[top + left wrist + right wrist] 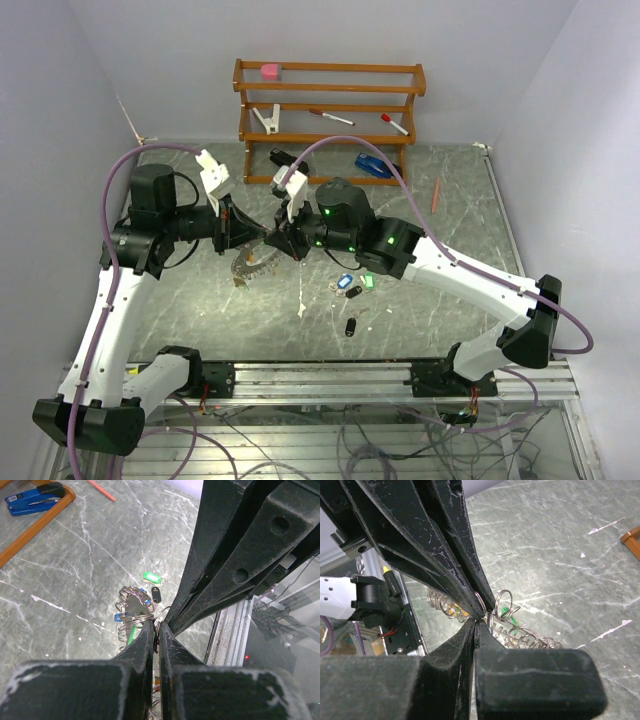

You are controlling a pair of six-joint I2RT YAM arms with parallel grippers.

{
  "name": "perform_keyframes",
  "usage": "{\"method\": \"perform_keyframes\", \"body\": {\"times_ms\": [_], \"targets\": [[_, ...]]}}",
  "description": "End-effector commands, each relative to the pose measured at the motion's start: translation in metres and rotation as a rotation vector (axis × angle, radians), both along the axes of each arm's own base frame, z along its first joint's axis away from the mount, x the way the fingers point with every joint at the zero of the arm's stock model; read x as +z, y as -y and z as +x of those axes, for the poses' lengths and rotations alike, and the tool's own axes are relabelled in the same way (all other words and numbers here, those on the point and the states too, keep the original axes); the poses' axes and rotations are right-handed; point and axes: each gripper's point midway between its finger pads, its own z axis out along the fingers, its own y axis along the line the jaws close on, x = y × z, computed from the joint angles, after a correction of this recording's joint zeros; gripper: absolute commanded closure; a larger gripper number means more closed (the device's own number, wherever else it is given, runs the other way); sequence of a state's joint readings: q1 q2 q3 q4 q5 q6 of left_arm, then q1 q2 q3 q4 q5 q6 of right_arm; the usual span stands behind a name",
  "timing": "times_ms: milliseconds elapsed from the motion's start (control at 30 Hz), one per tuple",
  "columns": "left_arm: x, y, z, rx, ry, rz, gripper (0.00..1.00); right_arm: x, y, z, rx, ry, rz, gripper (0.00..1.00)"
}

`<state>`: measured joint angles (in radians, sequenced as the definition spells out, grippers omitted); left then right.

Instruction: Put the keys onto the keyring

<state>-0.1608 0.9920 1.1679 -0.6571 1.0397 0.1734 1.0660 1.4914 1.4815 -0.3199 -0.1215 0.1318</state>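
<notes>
Left tool (156, 626), keyring (131, 613), right tool (476, 622) tip-to-tip

Loose keys (346, 283) lie right of the silvery keyring (250, 265).

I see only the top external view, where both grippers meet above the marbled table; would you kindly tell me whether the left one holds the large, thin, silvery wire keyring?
Observer: Yes. In the left wrist view the left gripper is shut, with silvery wire of the keyring running in between its tips.
Operator: Thank you. And the right gripper?
Observer: The right wrist view shows the right gripper shut, tip to tip with the left one, with a small silver ring at the junction.
Operator: What is right by the tips?
Observer: Springy coils of silvery wire and a green plastic tag, just beyond them.
</notes>
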Motion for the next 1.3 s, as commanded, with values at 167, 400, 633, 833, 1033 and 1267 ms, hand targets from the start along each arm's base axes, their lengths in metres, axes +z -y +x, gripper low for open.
{"method": "perform_keyframes", "body": {"times_ms": [167,400,633,833,1033,1267], "targets": [[0.015,0.002,-0.007,-0.031,0.041,-0.024,0.93,0.026,0.013,-0.008,0.026,0.047,0.018,1.00],[0.014,0.001,-0.005,-0.023,0.040,-0.019,0.93,0.029,0.038,-0.004,-0.056,0.056,-0.046,0.47],[0.018,0.002,-0.006,-0.031,0.039,-0.027,0.93,0.022,0.026,0.003,-0.048,0.064,-0.052,0.52],[0.019,0.002,-0.005,-0.029,0.040,-0.029,0.93,0.022,0.014,0.004,-0.020,0.062,-0.039,0.65],[0.019,0.003,-0.004,-0.027,0.036,-0.030,0.93,0.021,0.006,0.004,-0.010,0.048,-0.032,0.72],[0.018,0.002,-0.005,-0.026,0.037,-0.028,0.93,0.020,-0.002,0.008,-0.005,0.044,-0.024,0.85]]}}
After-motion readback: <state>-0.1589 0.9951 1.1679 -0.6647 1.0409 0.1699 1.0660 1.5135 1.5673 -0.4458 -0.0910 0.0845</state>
